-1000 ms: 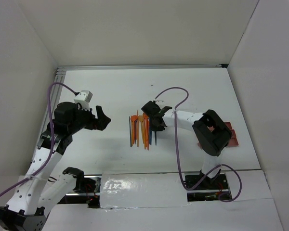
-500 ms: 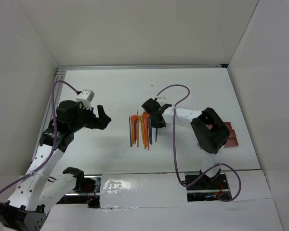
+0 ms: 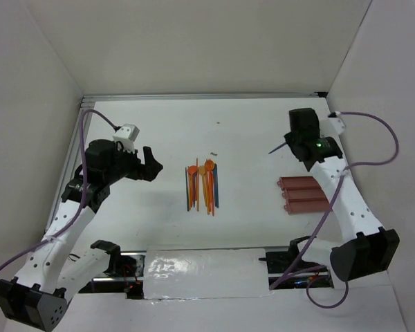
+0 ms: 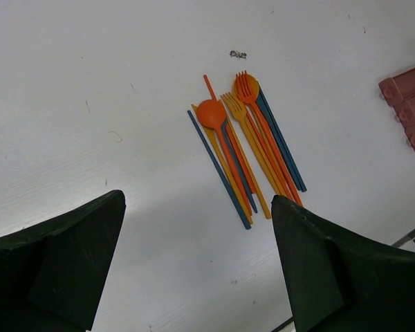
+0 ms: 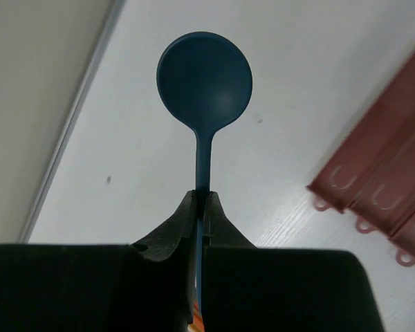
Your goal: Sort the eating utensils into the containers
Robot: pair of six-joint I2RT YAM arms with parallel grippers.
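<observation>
Left gripper [image 3: 152, 163]: jaws released and wide, holding nothing, hovering just left of the work.

Eating utensils [image 4: 245, 155]: a tight bundle, mostly orange with some blue, lying on the table [image 3: 263, 121] at centre with the heads toward the far side.

Blue spoon [image 5: 205, 72]: held aloft at the far right, bowl leading.

Right gripper [image 5: 200, 199]: jaws clenched on the spoon's thin handle. An orange fleck shows low between the fingers, and I cannot tell what it is.

Containers [image 3: 304, 196]: reddish-brown troughs near the right side, nearer than the spoon and apart from it.

Recommendation: turn the spoon parallel to the troughs before descending. Centre it over a single trough and lower it close before releasing. The narrow grip may let the handle pivot, so move slowly.
</observation>
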